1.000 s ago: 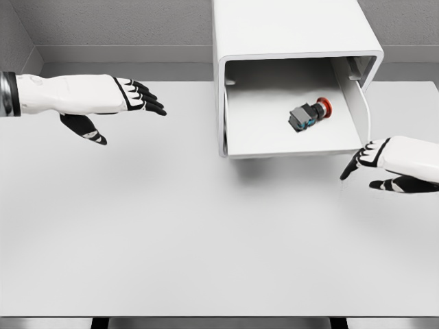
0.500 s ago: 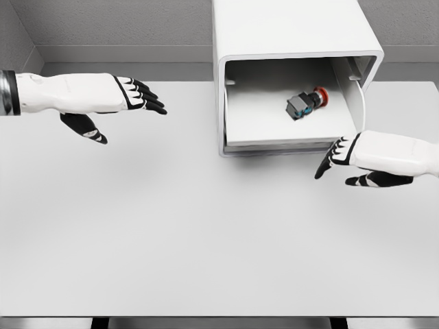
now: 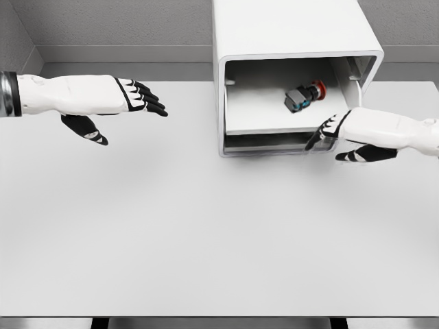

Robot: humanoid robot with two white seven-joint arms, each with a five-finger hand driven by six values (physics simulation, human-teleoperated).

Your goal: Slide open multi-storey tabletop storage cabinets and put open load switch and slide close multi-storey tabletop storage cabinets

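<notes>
A white open-fronted cabinet [image 3: 288, 34] is seen at upper centre-right, its drawer [image 3: 264, 120] nearly pushed in, with a black, red-capped switch [image 3: 304, 96] lying inside.

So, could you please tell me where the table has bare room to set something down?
The table is bare in front of the cabinet and below the left hand. It is crowded at the drawer front, where the right hand and switch sit.

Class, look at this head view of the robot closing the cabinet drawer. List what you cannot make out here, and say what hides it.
1. Cabinet: its rear is cut off by the top edge.
2. Right robot hand: whether its fingertips touch the drawer front; the hand covers that spot.
3. Load switch: markings too small to read.
4. Left robot hand: its arm is cut by the left edge.
</notes>
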